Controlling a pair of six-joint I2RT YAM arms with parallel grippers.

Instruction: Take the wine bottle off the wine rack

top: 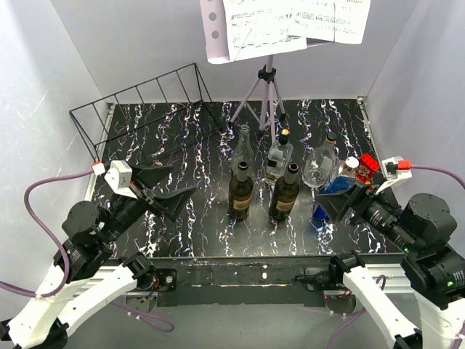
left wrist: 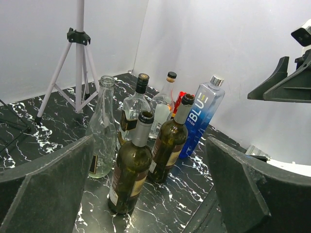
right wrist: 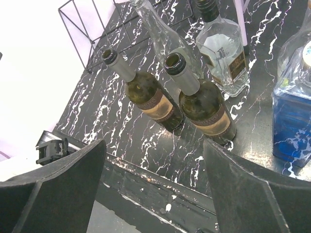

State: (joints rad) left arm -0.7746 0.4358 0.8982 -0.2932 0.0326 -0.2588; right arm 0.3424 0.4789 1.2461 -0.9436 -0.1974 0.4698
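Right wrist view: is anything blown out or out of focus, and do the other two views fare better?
Right wrist: the wall at upper left is blown out to flat white behind the wine rack; the dark bottle in front is sharp. Left wrist: even light, lettering on the blue bottle readable. Top external: sharp throughout, the sheet music bright, its staves visible.

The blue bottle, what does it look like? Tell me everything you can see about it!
The blue bottle is tall and see-through blue, glassy looking, with a shiny silver cap and white letters spelling BLUE running up its side. It stands upright on the black marbled table, at the right end of the bunch of bottles. The open right gripper is near but not holding it. Whether it touches its neighbours is hard to tell.
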